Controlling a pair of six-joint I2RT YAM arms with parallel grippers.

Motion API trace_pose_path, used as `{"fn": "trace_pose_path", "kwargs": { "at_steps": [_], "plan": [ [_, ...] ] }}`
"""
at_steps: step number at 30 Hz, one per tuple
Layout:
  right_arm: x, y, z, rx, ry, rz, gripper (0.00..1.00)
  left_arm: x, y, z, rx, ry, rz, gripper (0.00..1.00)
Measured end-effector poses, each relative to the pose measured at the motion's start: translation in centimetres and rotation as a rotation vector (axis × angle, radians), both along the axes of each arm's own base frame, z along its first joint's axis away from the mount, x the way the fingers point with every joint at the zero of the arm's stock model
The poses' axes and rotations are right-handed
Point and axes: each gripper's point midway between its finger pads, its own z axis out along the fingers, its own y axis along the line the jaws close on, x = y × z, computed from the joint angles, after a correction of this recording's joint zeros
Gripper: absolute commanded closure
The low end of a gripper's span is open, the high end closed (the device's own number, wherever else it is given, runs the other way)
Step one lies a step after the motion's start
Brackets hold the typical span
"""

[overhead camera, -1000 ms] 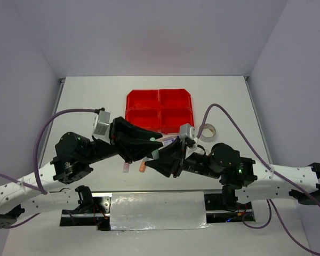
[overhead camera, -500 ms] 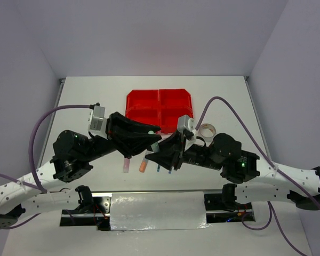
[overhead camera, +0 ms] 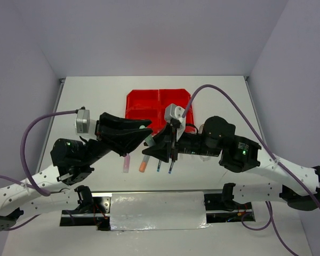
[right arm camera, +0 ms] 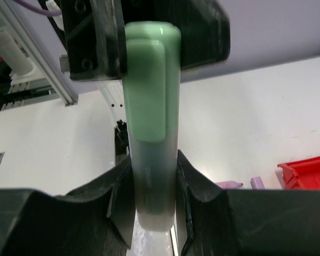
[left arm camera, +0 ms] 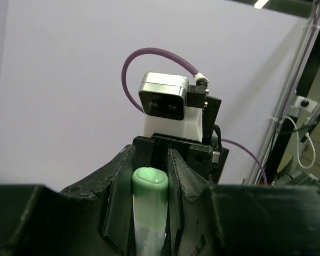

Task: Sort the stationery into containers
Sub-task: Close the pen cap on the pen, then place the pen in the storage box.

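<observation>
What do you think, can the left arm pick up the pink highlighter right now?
Probably not yet: the left gripper is shut on the green highlighter, which the right gripper also grips. The pink highlighter itself lies uncovered close by.

Robotics laboratory test cell. A white table (overhead camera: 96, 101) is enclosed on three sides by plain pale walls (overhead camera: 149, 32), so that a bare booth is formed. Two jointed arms in white and black, the left arm (overhead camera: 37, 185) and the right arm (overhead camera: 277, 170), are bolted side by side at the near edge, and a loose purple cable (overhead camera: 48, 116) is led to the wrist of each. A small camera module (left arm camera: 164, 96) is carried on a wrist. Outside the booth, an aluminium framing rail (right arm camera: 32, 53) and a black upright post (left arm camera: 288, 117) are seen. Purpose-built research equipment is indicated throughout, and not a home, shop or office.
</observation>
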Motion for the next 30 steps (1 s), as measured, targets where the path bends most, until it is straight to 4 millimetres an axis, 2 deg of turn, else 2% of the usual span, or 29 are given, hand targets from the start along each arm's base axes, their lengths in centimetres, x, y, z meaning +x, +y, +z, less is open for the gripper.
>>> {"fn": "trace_pose_path", "kwargs": {
  "at_steps": [5,11,13,15,16,20,21,23,24,27,30],
  "plan": [
    [0.1,0.2,0.5,-0.045,0.017,0.022,1.00,0.5,0.2,-1.2,-0.028,0.028,0.028,1.00],
    [0.0,0.9,1.1,-0.087,0.034,0.045,1.00,0.6,1.1,-0.6,-0.119,0.058,0.048,1.00],
    [0.0,0.9,1.0,-0.092,0.037,0.046,1.00,0.8,1.5,-0.7,-0.122,0.079,0.063,1.00],
    [0.3,1.1,0.6,-0.090,0.040,0.037,1.00,0.9,2.6,0.5,-0.138,0.106,0.090,1.00],
    [0.4,1.2,0.2,-0.083,0.042,0.033,1.00,1.2,2.7,0.3,-0.116,0.129,0.109,1.00],
    [1.4,1.6,-1.7,-0.022,0.074,-0.010,1.00,3.0,2.7,-1.2,0.020,0.255,0.211,0.83],
    [1.5,1.8,-2.3,-0.009,0.085,-0.017,1.00,3.4,2.7,-1.8,0.059,0.282,0.236,0.63],
    [1.9,2.1,-3.3,0.006,0.102,-0.028,1.00,4.3,2.7,-2.8,0.123,0.325,0.290,0.43],
    [2.3,2.2,-3.8,0.009,0.104,-0.043,1.00,4.9,2.9,-3.2,0.154,0.350,0.327,0.24],
    [3.3,2.4,-4.8,0.012,0.117,-0.082,1.00,6.8,4.0,-4.2,0.217,0.423,0.458,0.01],
    [5.2,2.4,-5.8,0.002,0.140,-0.130,1.00,8.7,6.0,-4.7,0.255,0.520,0.617,0.01]
  ]
}}
